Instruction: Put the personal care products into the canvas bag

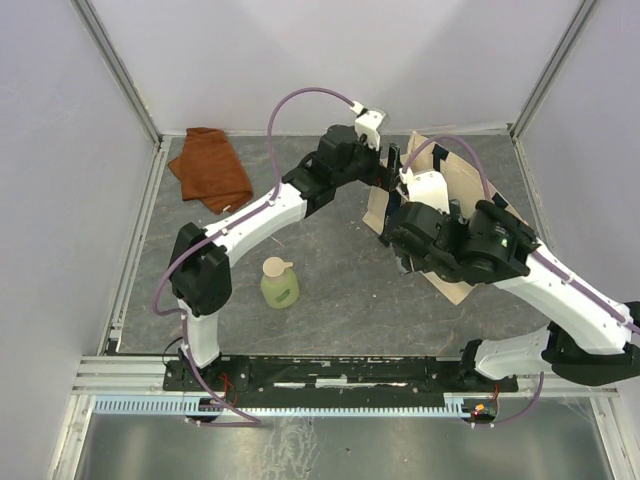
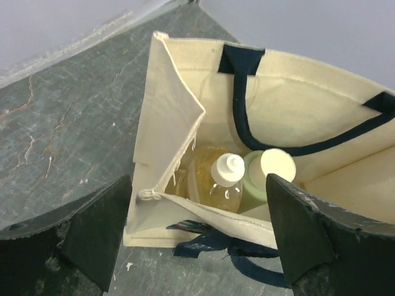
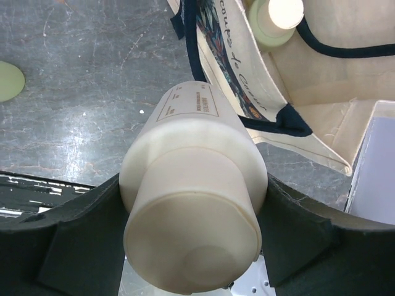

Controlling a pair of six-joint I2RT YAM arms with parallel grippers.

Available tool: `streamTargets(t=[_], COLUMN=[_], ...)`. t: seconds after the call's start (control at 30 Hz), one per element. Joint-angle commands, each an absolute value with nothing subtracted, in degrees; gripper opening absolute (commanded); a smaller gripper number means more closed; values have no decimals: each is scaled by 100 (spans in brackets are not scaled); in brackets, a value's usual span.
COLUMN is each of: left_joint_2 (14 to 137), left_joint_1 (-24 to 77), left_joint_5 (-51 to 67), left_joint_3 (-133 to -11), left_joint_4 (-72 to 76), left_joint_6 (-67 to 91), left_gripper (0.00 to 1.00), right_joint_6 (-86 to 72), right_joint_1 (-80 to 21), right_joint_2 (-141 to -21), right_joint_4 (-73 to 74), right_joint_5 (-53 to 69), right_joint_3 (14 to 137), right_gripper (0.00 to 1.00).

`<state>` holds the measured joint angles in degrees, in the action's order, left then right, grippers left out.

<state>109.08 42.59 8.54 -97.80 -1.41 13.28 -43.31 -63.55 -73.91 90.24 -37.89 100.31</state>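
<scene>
Cream-white bottle [image 3: 192, 148] sits clamped inside right claw [image 3: 194, 237].

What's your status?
Left gripper open over canvas bag, two bottles inside. Right gripper shut on cream-white bottle. Green spout bottle on table. Bag mouth open.

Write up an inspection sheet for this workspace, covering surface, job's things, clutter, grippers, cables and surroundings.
Surface: dark grey table top, scuffed with pale marks.
Job's things: canvas bag open at the right rear, holding the amber bottle and the green cream-capped bottle; green spout-cap bottle standing on the table near the left arm; cream-white bottle held beside the bag.
Clutter: rust-brown cloth folded at the rear left.
Grippers: left gripper open and empty over the bag mouth; right gripper shut on the cream-white bottle.
Cables: purple cables looped along both arms.
Surroundings: pale walls, metal frame rails.
</scene>
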Motion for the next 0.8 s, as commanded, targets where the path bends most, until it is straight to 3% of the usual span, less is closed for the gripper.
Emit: streamTargets(t=[0.0,0.23,0.4,0.77], left_joint_2=[11110,11221,11038,10524], left_joint_1=[4365,4377,4379,4384], left_joint_5=[397,116,30,-228], left_joint_3=[-10073,-9953,-9757,-9665], left_joint_4=[-411,-571,-587,-1146], left_joint_6=[739,617,567,474], left_gripper=[88,30,6,3], right_joint_6=[-4358,-4026,-3352,-2418], right_joint_1=[-6329,-6182,-5273,-3332], right_joint_2=[-7241,-7448,-7355,-7709], right_joint_4=[8953,9003,8395,7611], right_joint_5=[-4529,-5024,-4585,-3323], right_joint_3=[10693,11600,11614,11061], right_gripper=[0,0,0,0])
